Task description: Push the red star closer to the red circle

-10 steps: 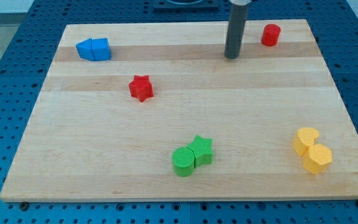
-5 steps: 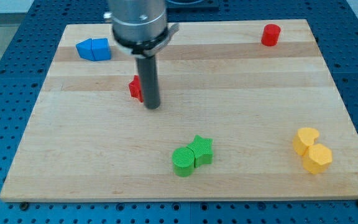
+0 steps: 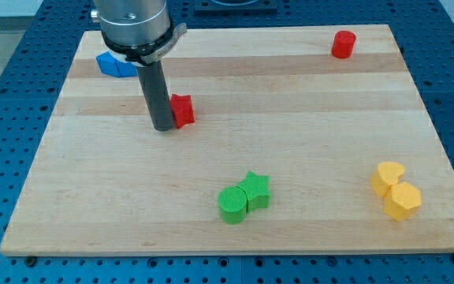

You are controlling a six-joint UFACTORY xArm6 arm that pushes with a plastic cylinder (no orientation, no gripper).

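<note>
The red star [image 3: 184, 110] lies on the wooden board left of centre, its left part hidden by my rod. My tip [image 3: 163, 126] rests on the board right against the star's left side, slightly below it. The red circle [image 3: 343, 44] is a short cylinder near the board's top right corner, far to the right of the star and above it.
A blue block pair [image 3: 113, 65] sits at the top left, partly behind my arm. A green cylinder [image 3: 231, 204] and green star [image 3: 256, 190] touch at bottom centre. Two yellow blocks, a heart [image 3: 387, 177] and a hexagon [image 3: 403, 200], sit at bottom right.
My tip swept from the top centre down past the red star's right side and is now at the star's left side. The star has barely shifted.
</note>
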